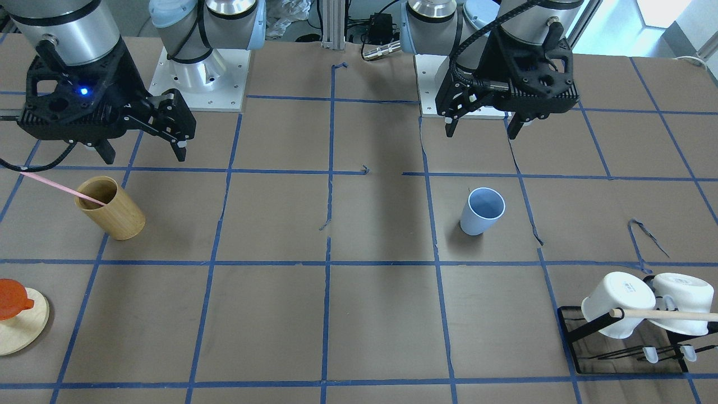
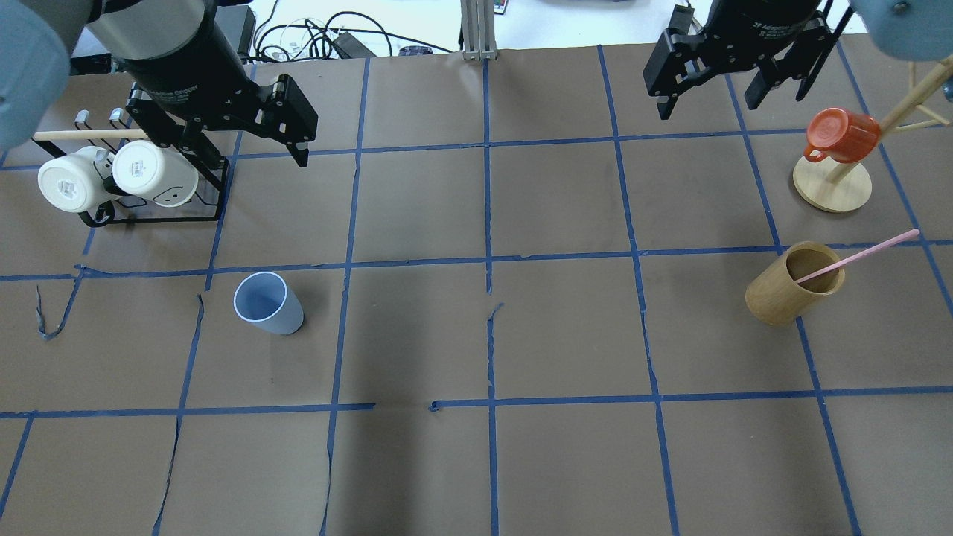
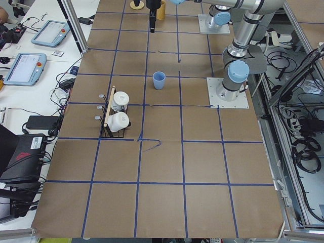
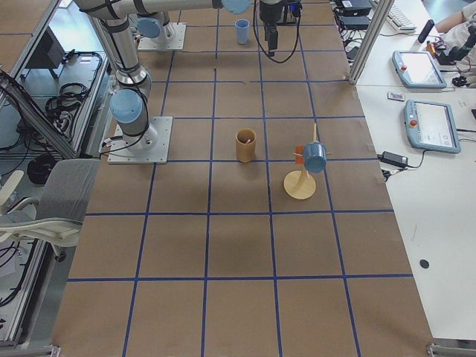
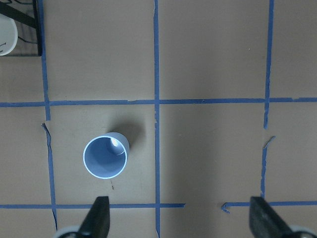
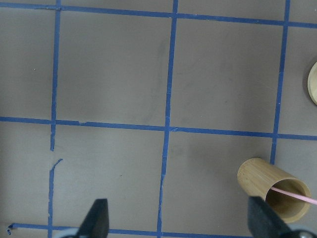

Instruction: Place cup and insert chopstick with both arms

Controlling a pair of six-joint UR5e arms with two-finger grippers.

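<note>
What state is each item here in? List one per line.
Blue cup, upright, empty.
Bamboo holder, upright, holding the chopstick.
Pink chopstick, leaning in bamboo holder.
White mugs, upside down on black rack.
Orange mug, hanging on wooden stand.
Left pincer, open, empty.
Right pincer, open, empty.

- chopstick (image 1: pixel 61 188): lower end hidden inside bamboo cup (image 1: pixel 112 210); in the right wrist view its outer end is cut by the right edge.
- orange mug (image 1: pixel 11 297), wooden stand (image 1: pixel 28 325): both cut by the front view's left edge.
- rack dowel (image 1: pixel 667 314): runs off the right edge.
- white cup (image 5: pixel 6 34): only a sliver at the top-left corner.
- left pincer (image 5: pixel 181 218), right pincer (image 6: pixel 181 218): fingertips only in the wrist views, bodies below the bottom edge; the far one in each side view is too small to judge.
</note>
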